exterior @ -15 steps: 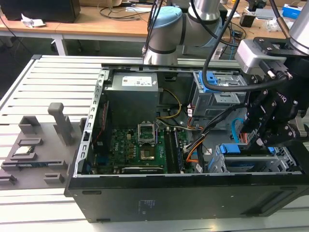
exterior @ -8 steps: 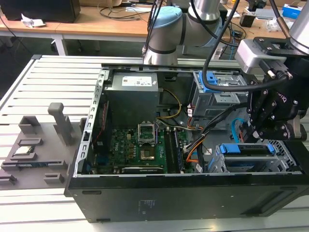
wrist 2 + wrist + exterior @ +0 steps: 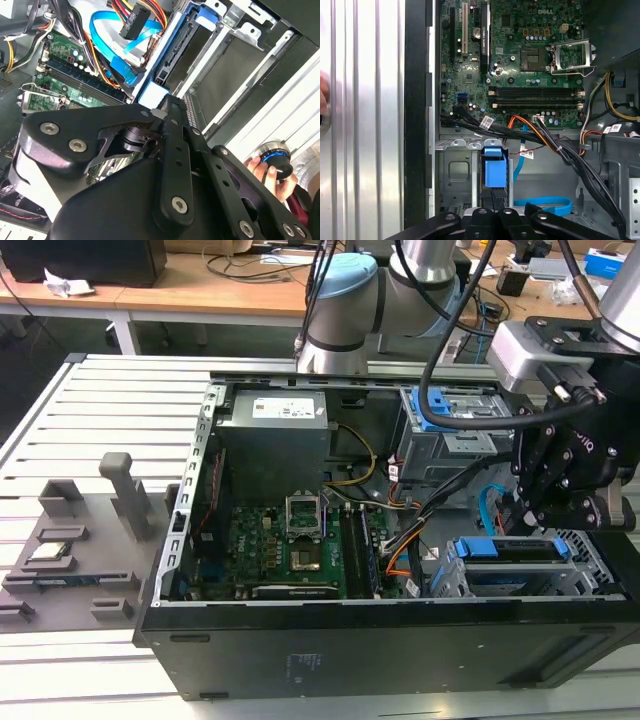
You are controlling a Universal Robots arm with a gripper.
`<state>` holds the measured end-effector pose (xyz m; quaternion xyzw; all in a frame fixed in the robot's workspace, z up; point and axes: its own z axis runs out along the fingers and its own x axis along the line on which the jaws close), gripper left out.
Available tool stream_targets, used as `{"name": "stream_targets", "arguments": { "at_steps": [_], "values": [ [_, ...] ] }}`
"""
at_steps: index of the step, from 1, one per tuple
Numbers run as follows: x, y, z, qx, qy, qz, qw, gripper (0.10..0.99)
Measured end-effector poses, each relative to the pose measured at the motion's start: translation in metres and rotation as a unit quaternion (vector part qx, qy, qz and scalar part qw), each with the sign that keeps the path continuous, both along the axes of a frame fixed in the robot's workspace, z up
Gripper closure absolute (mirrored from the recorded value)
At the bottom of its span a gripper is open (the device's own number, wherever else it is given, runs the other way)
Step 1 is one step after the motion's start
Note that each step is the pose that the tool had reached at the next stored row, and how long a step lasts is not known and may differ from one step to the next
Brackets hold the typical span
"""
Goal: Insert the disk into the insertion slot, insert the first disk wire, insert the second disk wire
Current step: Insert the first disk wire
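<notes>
The disk, grey in a bright blue carrier, lies level inside the insertion slot, a silver perforated cage at the case's front on the exterior view's right. My gripper hangs just above its near end, fingers together. In both wrist views the fingertips meet the carrier's blue tab; nothing shows between them. A flat blue wire loops beside the disk's end, its plug loose. A black plug on coloured wires hangs free above it.
The open black case holds the motherboard, a power supply and a taller grey bay with blue clips. Black cable bundles cross next to the cage. A person's hand holds a blue-lit knob outside the case.
</notes>
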<state>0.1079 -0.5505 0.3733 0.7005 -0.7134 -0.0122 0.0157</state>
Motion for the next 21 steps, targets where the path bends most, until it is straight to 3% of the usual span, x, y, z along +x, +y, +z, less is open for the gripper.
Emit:
{"name": "stream_targets", "arguments": {
  "at_steps": [2, 7, 10, 13, 14, 16, 18, 21],
  "values": [
    [0.0023, 0.0, 0.0, -0.0001, 0.0, 0.0, 1.0, 0.98],
    [0.0224, 0.002, -0.0007, -0.0002, 0.0, 0.0, 1.0, 0.98],
    [0.0307, 0.0109, -0.0013, -0.0018, 0.0, 0.0, 1.0, 0.98],
    [0.0373, 0.0256, -0.0014, -0.0052, 0.0, 0.0, 1.0, 0.98],
    [0.0379, 0.0306, -0.0015, -0.0053, 0.0, 0.0, 1.0, 0.98],
    [0.0382, 0.0345, -0.0014, -0.0057, 0.0, 0.0, 1.0, 0.98],
    [0.0384, 0.0438, -0.0016, -0.0065, 0.0, 0.0, 1.0, 0.98],
    [0.0385, 0.0475, -0.0024, -0.0065, 0.0, 0.0, 1.0, 0.98]
  ]
}}
